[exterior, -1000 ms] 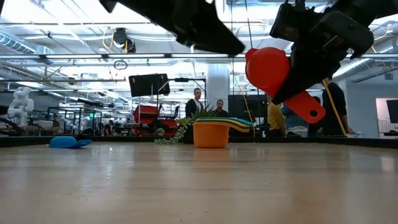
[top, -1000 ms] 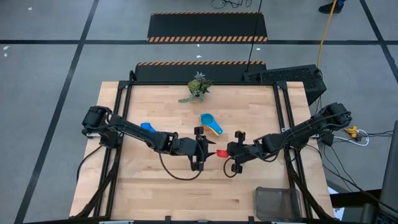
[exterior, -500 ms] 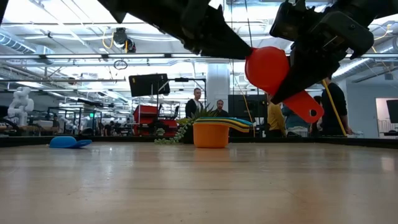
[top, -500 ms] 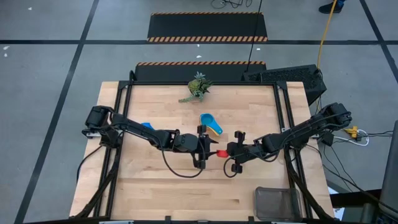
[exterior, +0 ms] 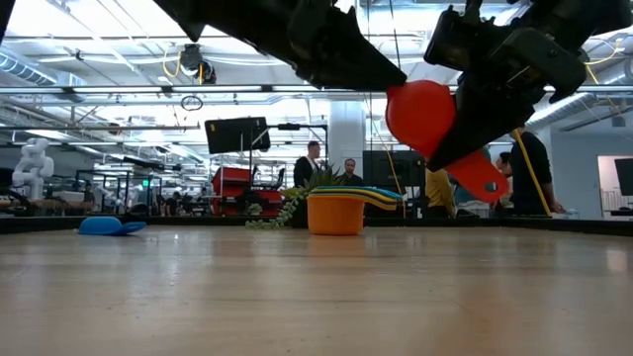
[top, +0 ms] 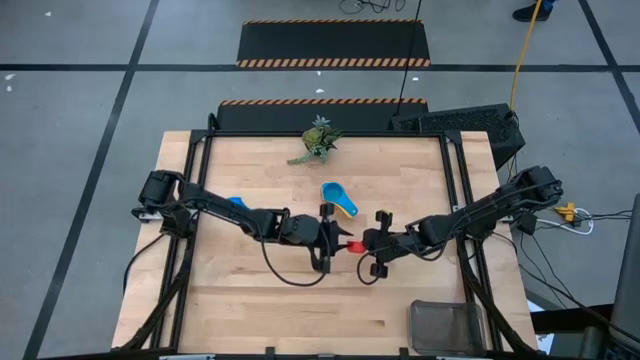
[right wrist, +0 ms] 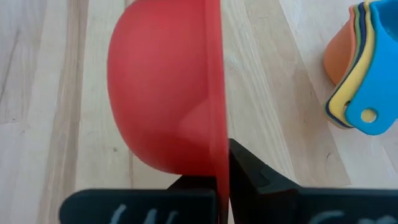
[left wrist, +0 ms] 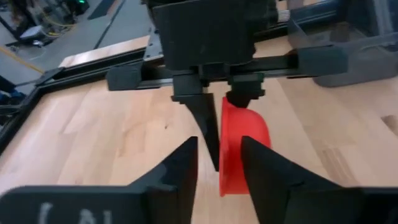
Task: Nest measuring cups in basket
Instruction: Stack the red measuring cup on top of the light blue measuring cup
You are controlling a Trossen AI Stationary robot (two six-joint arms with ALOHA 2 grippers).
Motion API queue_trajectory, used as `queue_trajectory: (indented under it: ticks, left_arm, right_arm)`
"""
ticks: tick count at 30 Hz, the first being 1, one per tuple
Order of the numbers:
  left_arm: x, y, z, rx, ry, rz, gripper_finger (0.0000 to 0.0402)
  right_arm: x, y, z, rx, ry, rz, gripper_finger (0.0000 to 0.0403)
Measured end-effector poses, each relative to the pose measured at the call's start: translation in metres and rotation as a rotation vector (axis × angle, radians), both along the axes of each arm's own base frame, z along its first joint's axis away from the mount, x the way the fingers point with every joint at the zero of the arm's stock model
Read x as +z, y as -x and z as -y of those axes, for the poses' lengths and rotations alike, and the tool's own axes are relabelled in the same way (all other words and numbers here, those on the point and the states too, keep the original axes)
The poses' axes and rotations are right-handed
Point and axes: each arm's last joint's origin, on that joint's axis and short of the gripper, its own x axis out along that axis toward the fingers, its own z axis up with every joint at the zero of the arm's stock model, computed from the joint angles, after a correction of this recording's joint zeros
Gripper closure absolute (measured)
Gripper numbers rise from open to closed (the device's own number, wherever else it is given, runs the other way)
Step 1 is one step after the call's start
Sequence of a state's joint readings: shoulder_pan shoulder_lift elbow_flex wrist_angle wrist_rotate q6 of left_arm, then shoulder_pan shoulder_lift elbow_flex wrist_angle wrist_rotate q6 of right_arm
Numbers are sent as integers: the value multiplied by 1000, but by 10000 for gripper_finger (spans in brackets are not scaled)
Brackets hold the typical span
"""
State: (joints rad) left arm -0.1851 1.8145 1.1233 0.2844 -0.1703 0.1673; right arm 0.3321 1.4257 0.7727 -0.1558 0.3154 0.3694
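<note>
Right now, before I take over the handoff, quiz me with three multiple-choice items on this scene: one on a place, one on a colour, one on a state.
1. Where is the basket?
A. at the table's near right corner
B. beside the plant
C. under the stacked cups

2. What colour is the cup lying alone near the left arm?
A. orange
B. dark blue
C. yellow

3. How is the red cup held?
A. resting on the table
B. dropped in the basket
C. in the air, gripped at its handle by the right end effector

Answers: 1 A, the high view shows it at that corner, far from the plant. 2 B, the dark blue cup lies alone there. 3 C, the low view shows it lifted, with the left end effector around its bowl.
</note>
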Motion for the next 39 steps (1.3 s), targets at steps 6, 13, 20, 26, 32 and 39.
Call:
queue_trajectory:
  ticks: [6, 13, 20, 26, 32, 39]
  left_arm:
    - [-2, 1, -1, -43, 22, -25, 340]
    - [-3, 1, -1, -47, 22, -43, 370]
    - [-4, 2, -1, -49, 14, -49, 371]
    - [-4, 2, -2, -34, 38, -51, 348]
    - [-4, 2, -3, -2, 37, -54, 276]
    - [-9, 4, -4, 4, 35, -107, 251]
  right_arm:
    - [0, -1, 0, 13, 7, 5, 403]
    - [0, -1, 0, 14, 7, 1, 403]
    - [0, 0, 0, 14, 7, 0, 403]
    - [0, -1, 0, 14, 7, 1, 403]
    - [0, 0, -1, 15, 6, 1, 403]
    - [-1, 0, 0, 16, 7, -5, 403]
